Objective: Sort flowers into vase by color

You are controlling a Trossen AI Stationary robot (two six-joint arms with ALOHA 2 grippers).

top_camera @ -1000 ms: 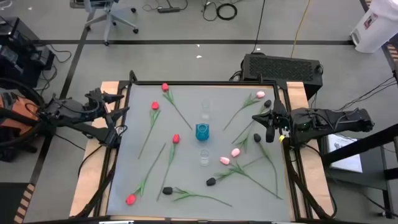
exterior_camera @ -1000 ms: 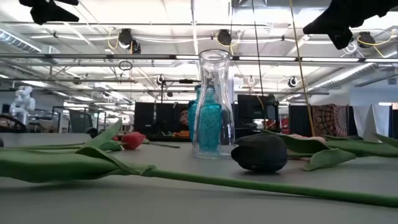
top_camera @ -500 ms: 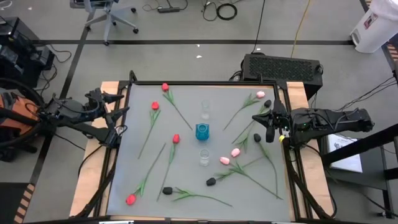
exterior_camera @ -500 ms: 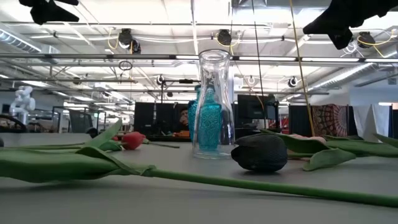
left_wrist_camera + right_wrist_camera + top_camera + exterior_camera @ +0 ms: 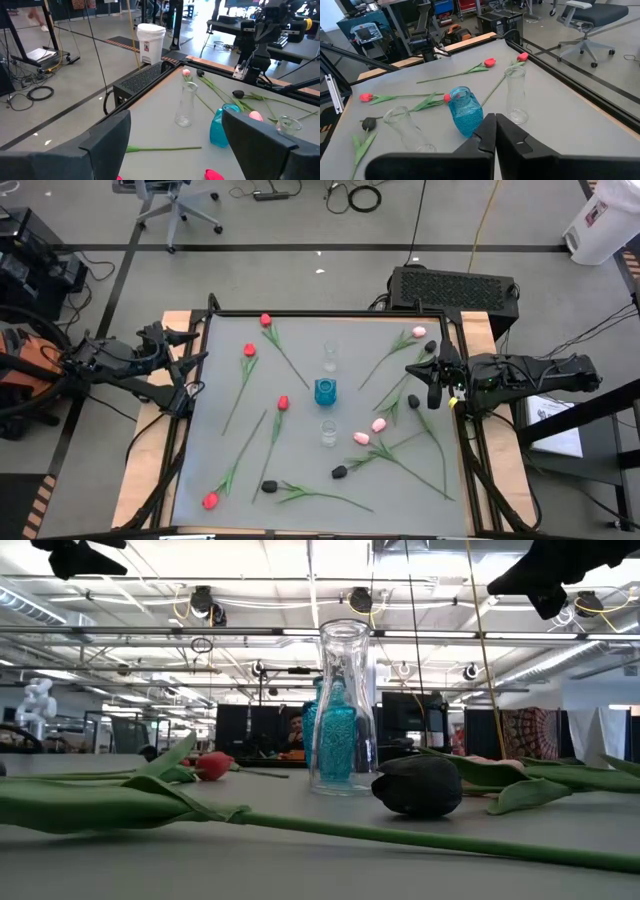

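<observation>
Grey table (image 5: 300,470) mid-frame: flowers (image 5: 281,404) lie scattered flat around three vases in a centre column, the blue vase (image 5: 325,391) in the middle (all vases empty). Left gripper (image 5: 192,360) at the table's left edge, fingers spread wide, holding nothing. Right gripper (image 5: 432,381) at the right edge, fingers closed together, holding nothing.

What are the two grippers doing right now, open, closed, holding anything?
Left gripper: open, empty, at the table's left edge.
Right gripper: closed, holding nothing, at the table's right edge.
</observation>
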